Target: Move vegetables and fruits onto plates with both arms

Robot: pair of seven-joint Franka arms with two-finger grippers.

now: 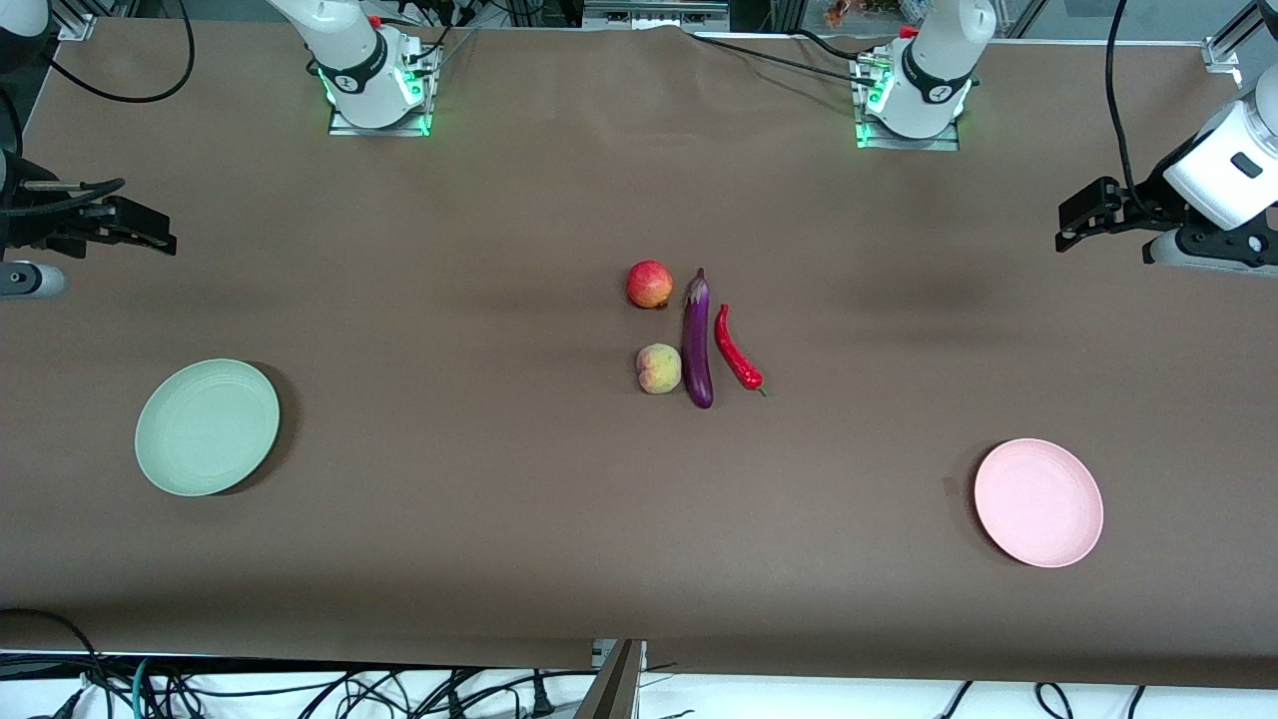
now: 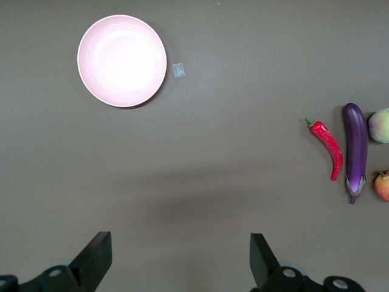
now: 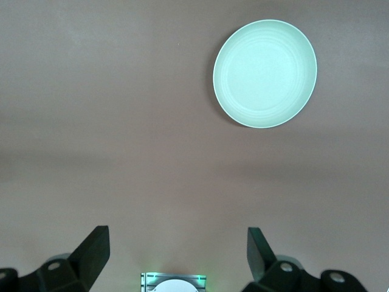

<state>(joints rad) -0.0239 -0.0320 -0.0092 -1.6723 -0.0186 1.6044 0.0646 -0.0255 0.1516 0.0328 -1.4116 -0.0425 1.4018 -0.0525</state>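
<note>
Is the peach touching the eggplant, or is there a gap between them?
Cannot tell. In the front view the peach sits right against the eggplant with no table showing between them, but neither contact nor a gap shows plainly. The left wrist view cuts the peach off.

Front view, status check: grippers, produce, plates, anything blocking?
Left gripper and right gripper open, empty, waiting at the table ends. Eggplant, chili, both fruits mid-table. Green plate, pink plate empty. No obstruction.

Two white jointed arms with dark grey joint bands rise from metal bases lit green. Black cables trail from them. Each left tool (image 1: pixel 1073 235) and right tool (image 1: pixel 160 240) is black, with two angular fingers.
</note>
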